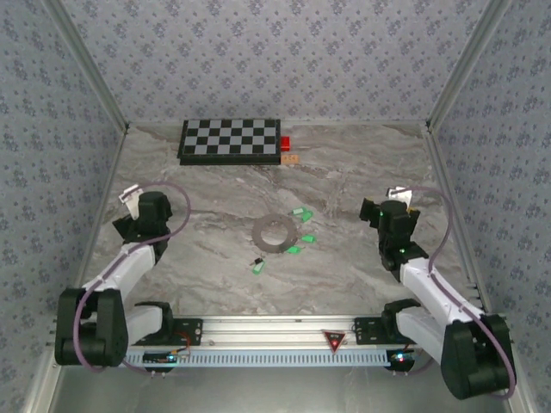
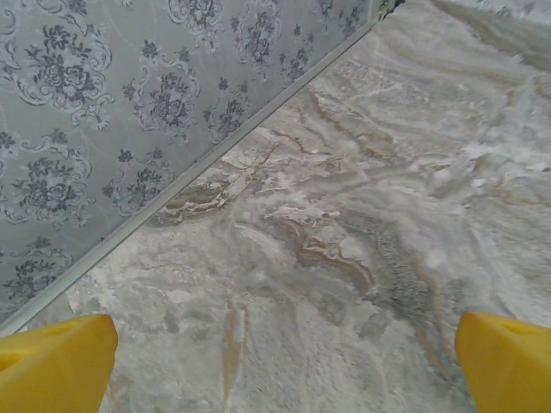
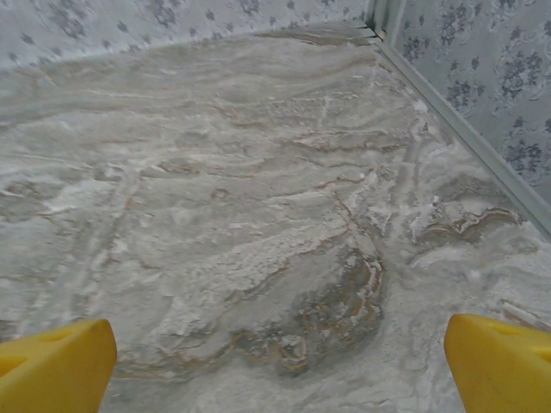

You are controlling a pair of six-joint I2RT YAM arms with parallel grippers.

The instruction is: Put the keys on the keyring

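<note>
The left gripper and right gripper are both hovering with jaws spread wide, grasping nothing; the keyring is lying between them (green keys scattered beside it)

Soft, even light, bright overall, no glare, shadows weak. Top view sharp, walls splaying slightly toward the edges. Wrist views: surface veining crisp mid-frame, yellow fingertips soft and blurred in the lower corners
</note>
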